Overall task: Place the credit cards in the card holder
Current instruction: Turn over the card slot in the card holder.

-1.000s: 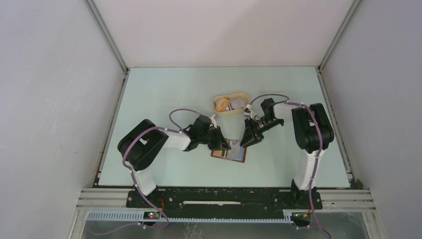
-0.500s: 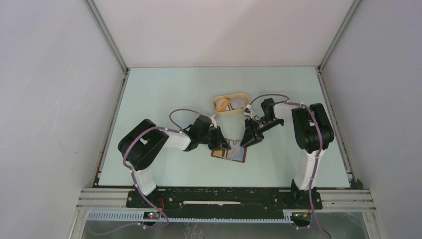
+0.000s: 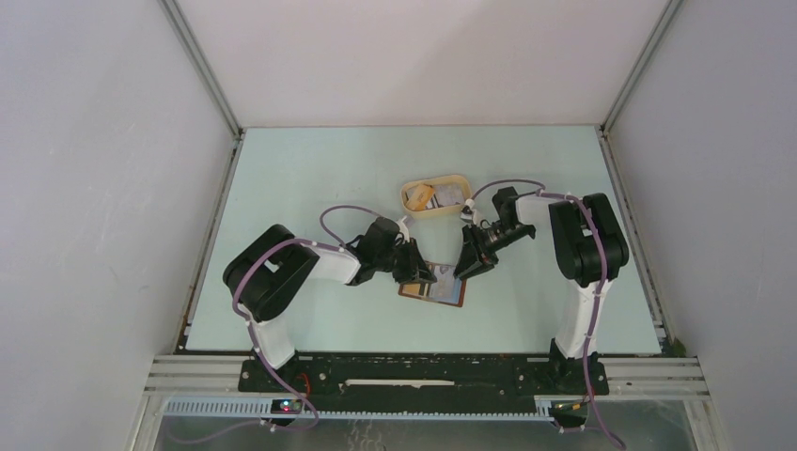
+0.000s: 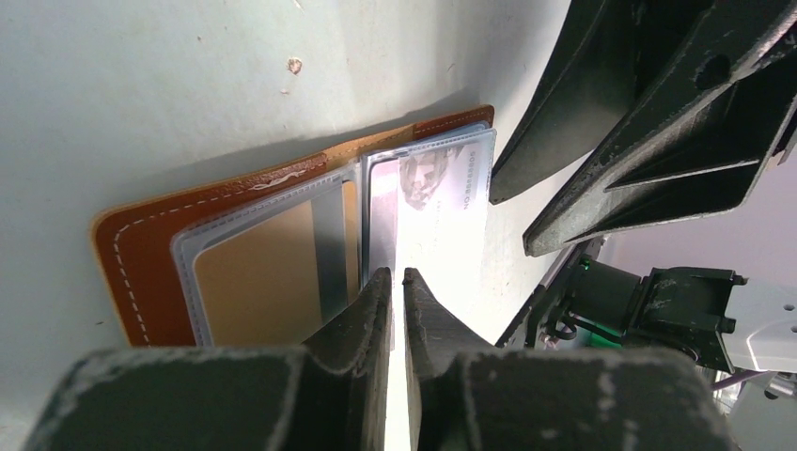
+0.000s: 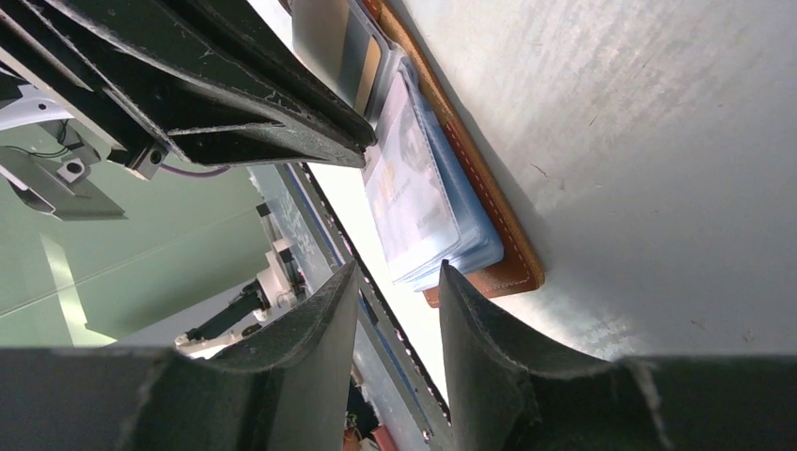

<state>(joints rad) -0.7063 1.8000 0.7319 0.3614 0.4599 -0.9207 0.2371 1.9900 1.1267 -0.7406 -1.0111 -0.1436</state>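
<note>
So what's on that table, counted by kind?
Robot grippers: 2, left gripper and right gripper
Card holder: 1, brown, lying open
Tray: 1, tan, oval
Credit card: 1 clearly seen, pinched by the left gripper at the holder; the tray's contents are too small to count
Total: 5

The brown card holder (image 4: pixel 141 268) lies open and flat ahead of the left pincer (image 4: pixel 396 275), which pinches a pale credit card (image 4: pixel 444 209) over its pocket.
</note>
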